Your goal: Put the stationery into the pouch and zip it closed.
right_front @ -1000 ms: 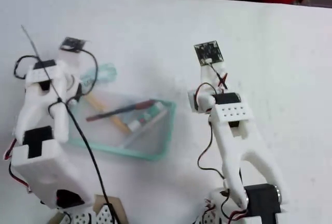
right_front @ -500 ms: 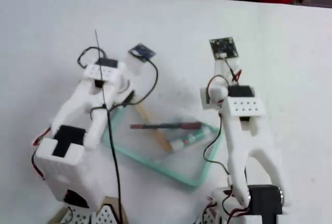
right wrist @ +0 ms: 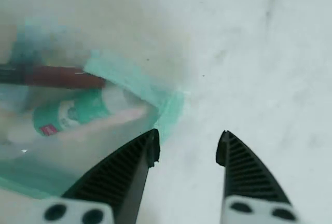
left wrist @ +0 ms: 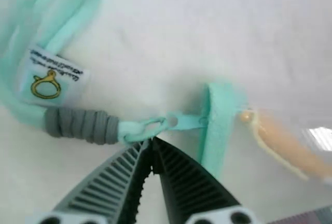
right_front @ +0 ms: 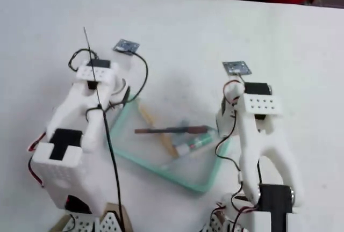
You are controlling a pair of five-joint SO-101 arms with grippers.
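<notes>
The zipper pull (left wrist: 155,125) was pinched by the clenched left gripper (left wrist: 151,154) at one corner of the pouch (right_front: 200,167). From there the pouch was laid lengthwise toward the right gripper (right wrist: 187,149), spread wide at the far corner.

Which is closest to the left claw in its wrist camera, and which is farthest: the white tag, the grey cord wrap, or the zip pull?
1. zip pull: right at the tips of the left claw.
2. grey cord wrap: next along, just past the pull.
3. white tag: farthest, sewn on the mint loop.
</notes>
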